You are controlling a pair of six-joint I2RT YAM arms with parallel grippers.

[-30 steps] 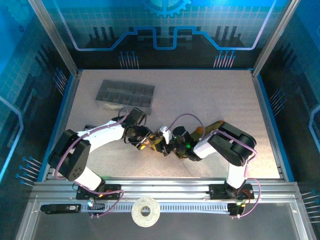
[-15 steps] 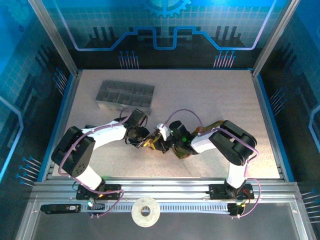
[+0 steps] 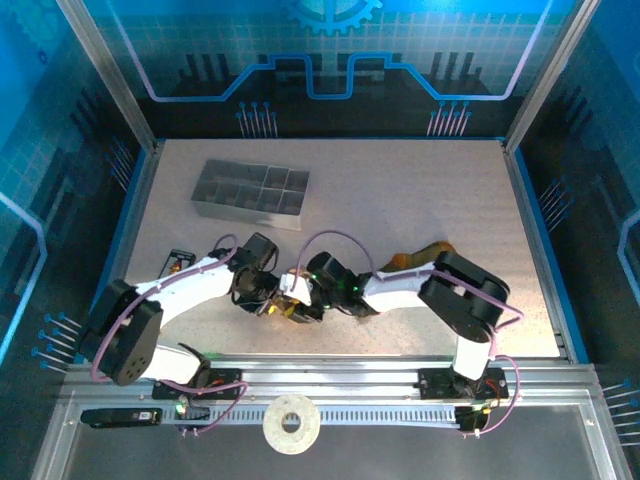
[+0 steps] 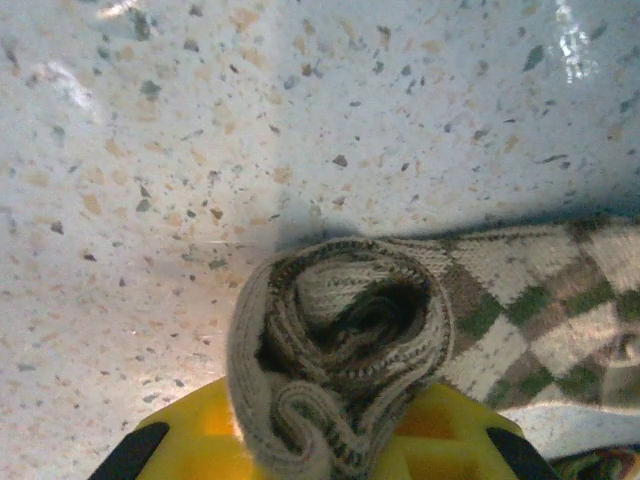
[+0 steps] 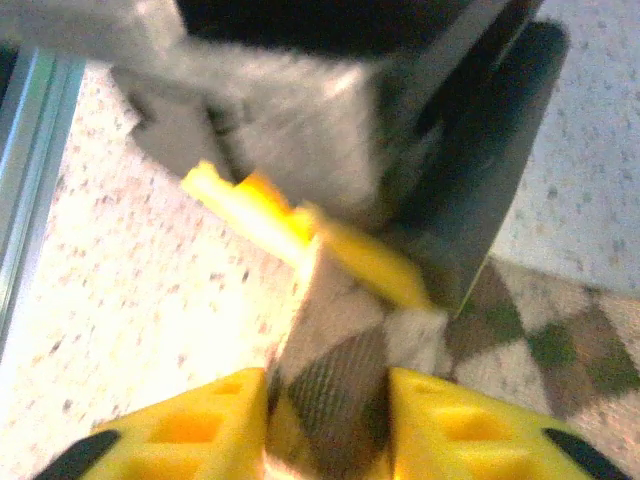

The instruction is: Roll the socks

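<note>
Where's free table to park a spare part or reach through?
Free: the far strip of table from the tray to the right wall, and the right front patch beyond the right arm. Crowded: near centre, where left gripper and right gripper meet on the checkered sock; second sock lies just behind that arm.

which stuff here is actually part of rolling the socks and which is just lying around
Part of the job:
checkered sock, one end rolled up
orange-brown fabric further right, apparently the other sock

Just lying about:
grey compartmented tray, far left
white tape roll at the near edge
</note>
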